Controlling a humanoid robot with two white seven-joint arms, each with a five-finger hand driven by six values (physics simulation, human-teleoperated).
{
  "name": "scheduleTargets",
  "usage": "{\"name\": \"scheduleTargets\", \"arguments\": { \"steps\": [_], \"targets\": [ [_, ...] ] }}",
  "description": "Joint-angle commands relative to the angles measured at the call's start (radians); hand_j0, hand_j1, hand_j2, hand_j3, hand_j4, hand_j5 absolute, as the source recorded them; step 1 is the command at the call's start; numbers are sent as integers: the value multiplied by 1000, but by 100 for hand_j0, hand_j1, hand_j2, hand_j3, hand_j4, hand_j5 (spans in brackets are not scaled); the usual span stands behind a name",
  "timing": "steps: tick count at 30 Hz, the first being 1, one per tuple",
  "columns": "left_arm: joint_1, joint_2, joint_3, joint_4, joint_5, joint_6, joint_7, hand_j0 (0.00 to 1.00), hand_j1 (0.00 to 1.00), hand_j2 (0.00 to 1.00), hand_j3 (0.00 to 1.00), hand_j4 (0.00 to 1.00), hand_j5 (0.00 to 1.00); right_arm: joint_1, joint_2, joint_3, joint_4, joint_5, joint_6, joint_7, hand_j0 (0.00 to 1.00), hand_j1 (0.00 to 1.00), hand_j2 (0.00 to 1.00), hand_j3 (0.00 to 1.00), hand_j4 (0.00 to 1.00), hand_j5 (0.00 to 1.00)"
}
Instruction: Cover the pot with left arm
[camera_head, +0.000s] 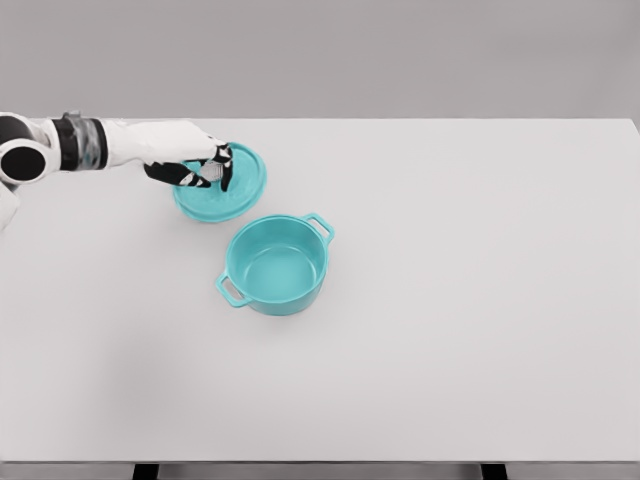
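So we've got a big white table (450, 330) filling most of the head view, with a plain grey wall behind it. Sitting a bit left of the middle is the teal pot (276, 265), upright and uncovered, so we can see straight down into it (it's got two little loop handles, one pointing toward the lower left and one toward the upper right).

Just behind the pot and to its left lies the matching teal lid (238, 190), flat on the table. It sits near the pot's rim, but we can't say for sure whether the two touch.

Our left arm (90, 145) reaches in from the left edge, stretched out roughly level over the table. The left hand (195, 165) is right on top of the lid, dark fingers (226, 170) curled down around the silvery knob (212, 176) in the lid's centre. It looks like a narrow, closed grip on that knob. The lid doesn't look raised, though from this angle that's hard to judge.
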Motion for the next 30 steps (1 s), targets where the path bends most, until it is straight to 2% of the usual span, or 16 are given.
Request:
{"name": "scheduleTargets", "arguments": {
  "steps": [1,4,6,9,16,20,22,26,28,30],
  "targets": [
    [0,57,-64,-154,89,2,0,40,40,40,40,40,40,0,0,0,0,0,0,0,100,100,100,100,100,100],
    [-6,127,-103,-312,167,2,0,40,40,40,40,40,40,0,0,0,0,0,0,0,100,100,100,100,100,100],
    [-3,120,-134,-343,189,2,0,40,40,40,40,40,40,0,0,0,0,0,0,0,100,100,100,100,100,100],
    [21,109,-145,-336,186,2,0,40,40,40,40,40,40,0,0,0,0,0,0,0,100,100,100,100,100,100],
    [21,62,-176,-331,180,2,0,41,41,41,41,41,41,0,0,0,0,0,0,0,100,100,100,100,100,100],
    [21,55,-188,-311,178,2,0,42,42,42,42,42,42,0,0,0,0,0,-2,0,100,100,100,100,100,100],
    [21,39,-189,-271,161,2,0,42,42,42,42,42,42,0,0,0,0,0,0,0,100,100,100,100,100,100],
    [21,40,-195,-259,160,2,0,43,43,43,43,43,43,0,0,0,0,0,0,0,100,100,100,100,100,100],
    [21,40,-195,-259,160,2,0,46,46,46,46,46,46,0,0,0,0,0,0,0,100,100,100,100,100,100],
    [21,40,-195,-260,161,2,0,62,62,62,62,62,62,0,0,0,0,0,0,0,100,100,100,100,100,100]
  ]
}}
